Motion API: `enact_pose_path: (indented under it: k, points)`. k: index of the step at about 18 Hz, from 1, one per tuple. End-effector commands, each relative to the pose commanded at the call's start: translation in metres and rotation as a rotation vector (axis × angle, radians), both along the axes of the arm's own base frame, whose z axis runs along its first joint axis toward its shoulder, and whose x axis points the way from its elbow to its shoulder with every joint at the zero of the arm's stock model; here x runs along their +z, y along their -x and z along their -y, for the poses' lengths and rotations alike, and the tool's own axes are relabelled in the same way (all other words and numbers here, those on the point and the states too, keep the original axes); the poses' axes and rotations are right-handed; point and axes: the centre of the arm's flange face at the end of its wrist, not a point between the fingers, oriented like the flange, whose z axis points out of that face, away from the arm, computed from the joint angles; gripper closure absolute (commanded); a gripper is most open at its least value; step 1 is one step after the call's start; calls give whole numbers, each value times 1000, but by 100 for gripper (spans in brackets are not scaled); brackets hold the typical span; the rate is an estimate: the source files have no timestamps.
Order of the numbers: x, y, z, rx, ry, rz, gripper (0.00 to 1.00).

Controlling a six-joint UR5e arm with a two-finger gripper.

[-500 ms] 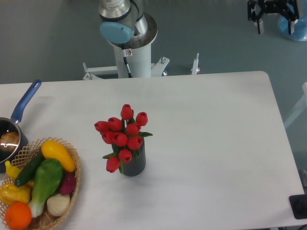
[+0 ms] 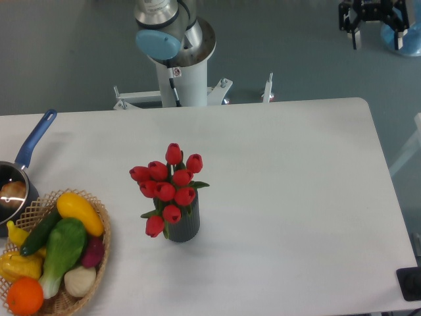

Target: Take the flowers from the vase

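Note:
The flowers (image 2: 168, 186), a bunch of red tulip buds with green leaves, stand upright in the vase (image 2: 183, 225), a short dark grey ribbed cylinder near the middle of the white table (image 2: 296, 197). The stems are hidden inside the vase. My gripper (image 2: 376, 33) hangs at the top right corner of the view, beyond the table's far edge and far from the flowers. Its two black fingers stand apart with nothing between them, so it is open.
A wicker basket (image 2: 100, 253) of fruit and vegetables sits at the front left. A blue-handled saucepan (image 2: 26, 158) is at the left edge. The arm's base (image 2: 176, 46) rises behind the table's far edge. A light blue object (image 2: 409, 41) lies behind the gripper.
The gripper has barely moved. The flowers and the vase have not moved.

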Motion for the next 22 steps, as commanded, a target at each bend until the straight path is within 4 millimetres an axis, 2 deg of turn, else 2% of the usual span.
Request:
enact_pose_path:
  k: [3, 8, 11, 15, 17, 20, 22]
  points:
    - [2, -7, -10, 43, -55, 33, 0]
    - [6, -23, -58, 87, -140, 126, 0]
    - [8, -31, -79, 105, -198, 177, 0]
    - [8, -43, -112, 67, -271, 240, 0]
    - [5, -53, -135, 43, -278, 276, 0]
    - [5, -60, -157, -6, -365, 335, 0]
    - [2, -59, -164, -38, -430, 373, 0]
